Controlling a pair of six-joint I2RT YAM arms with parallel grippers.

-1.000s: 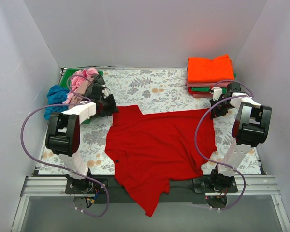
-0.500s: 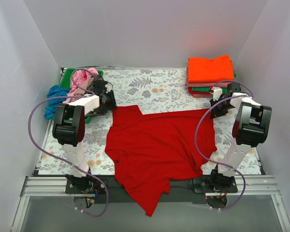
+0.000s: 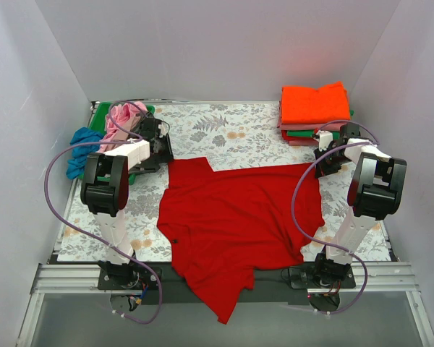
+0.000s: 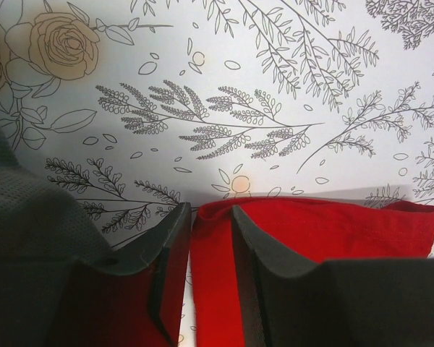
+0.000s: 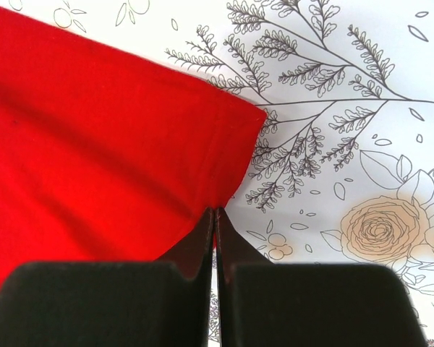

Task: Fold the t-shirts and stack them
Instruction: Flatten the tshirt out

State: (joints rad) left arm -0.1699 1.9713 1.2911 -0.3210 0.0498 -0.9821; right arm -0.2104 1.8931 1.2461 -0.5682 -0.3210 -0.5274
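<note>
A large red t-shirt (image 3: 239, 217) lies spread on the floral tablecloth (image 3: 224, 130), its bottom hanging over the near edge. My left gripper (image 3: 165, 153) is at the shirt's back left corner. In the left wrist view its jaws (image 4: 210, 213) stand a narrow gap apart, with the red hem (image 4: 333, 231) lying between them. My right gripper (image 3: 320, 168) is at the back right corner. In the right wrist view its fingertips (image 5: 215, 211) are shut together on the edge of the red cloth (image 5: 94, 144). A folded stack with an orange t-shirt (image 3: 315, 105) on top sits at the back right.
At the back left a green bin (image 3: 100, 112) holds crumpled pink cloth (image 3: 119, 119), and a blue t-shirt (image 3: 79, 144) hangs beside it. White walls close in the table on three sides. Purple cables loop off both arms.
My left arm has swung in a little towards the shirt's back left corner, and its jaws have narrowed around the hem. The right arm and the shirt have not moved.
</note>
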